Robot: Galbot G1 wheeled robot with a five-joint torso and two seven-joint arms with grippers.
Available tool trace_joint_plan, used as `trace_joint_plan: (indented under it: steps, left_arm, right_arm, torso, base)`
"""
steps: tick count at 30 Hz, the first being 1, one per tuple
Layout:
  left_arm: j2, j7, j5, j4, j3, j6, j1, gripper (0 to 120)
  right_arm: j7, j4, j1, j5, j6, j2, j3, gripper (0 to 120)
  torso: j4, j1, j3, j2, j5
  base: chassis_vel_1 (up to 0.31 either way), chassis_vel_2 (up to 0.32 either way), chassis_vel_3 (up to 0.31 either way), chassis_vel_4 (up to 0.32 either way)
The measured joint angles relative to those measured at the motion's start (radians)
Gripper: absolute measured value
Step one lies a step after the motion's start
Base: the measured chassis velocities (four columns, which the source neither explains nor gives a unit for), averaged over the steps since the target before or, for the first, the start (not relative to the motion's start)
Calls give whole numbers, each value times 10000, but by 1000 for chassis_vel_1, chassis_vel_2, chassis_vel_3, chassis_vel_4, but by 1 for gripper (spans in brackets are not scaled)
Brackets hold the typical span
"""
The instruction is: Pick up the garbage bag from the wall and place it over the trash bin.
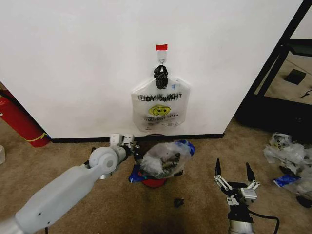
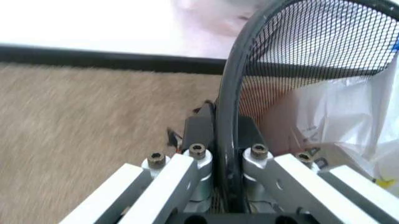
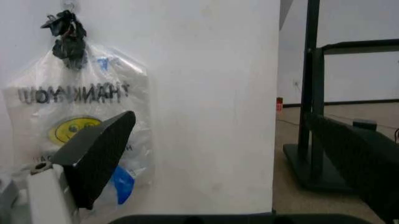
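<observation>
My left gripper (image 2: 227, 163) is clamped on the black mesh trash bin's (image 2: 299, 51) stiff rim; the thin clear plastic garbage bag (image 1: 163, 158), limp and slippery, drapes over it. My right gripper (image 1: 233, 176) hangs open, near right.

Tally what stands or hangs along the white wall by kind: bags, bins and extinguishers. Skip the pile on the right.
Bags: 2, the white THANK YOU bag on the hook and the clear garbage bag below it
Trash bin: 1
Fire extinguisher: 1
Total: 4

Black wire mesh trash bin (image 2: 311, 42) beside crinkly glossy clear-plastic garbage bag (image 1: 163, 158), on matt, rough tan carpet (image 1: 195, 209); smooth white wall (image 1: 73, 58) behind.
</observation>
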Motion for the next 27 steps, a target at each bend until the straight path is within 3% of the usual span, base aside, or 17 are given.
trace_joint_plan:
  steps: [6, 11, 16, 21, 24, 27]
  left_arm:
    - [-344, -1498, -148, -821, -996, -460, 1236, 0]
    - [-807, -2115, 61, -1168, -1462, -974, 1957, 0]
    - [-1626, -2549, 868, -1538, -1621, -1733, 2867, 0]
    - [-2162, -2970, 1425, -1841, -1639, -1818, 3491, 0]
    - [-2553, -3198, 2566, -1838, -1569, -1933, 3915, 0]
    - [-2781, -3294, 3001, -1703, -1518, -2073, 4019, 0]
  right_arm:
    - [174, 16, 58, -11, -220, -34, -84, 100]
    - [197, 68, 82, -73, -303, -34, -165, 100]
    - [232, 102, 91, -205, -367, -33, -226, 100]
    - [313, 133, 103, -336, -462, -28, -313, 100]
    - [383, 133, 150, -442, -512, -34, -412, 100]
    - [414, 128, 177, -494, -532, -39, -470, 100]
  torso:
    - [-5, 0, 0, 0, 3]
    - [-6, 0, 0, 0, 3]
    - [-6, 0, 0, 0, 2]
    - [-6, 0, 0, 1, 3]
    - [-5, 0, 0, 0, 4]
    - [-2, 0, 1, 0, 2]
  base:
    - [0, 0, 0, 0]
    - [0, 0, 0, 0]
    - [0, 0, 0, 0]
    - [0, 0, 0, 0]
    - [0, 0, 0, 0]
    - [0, 0, 0, 0]
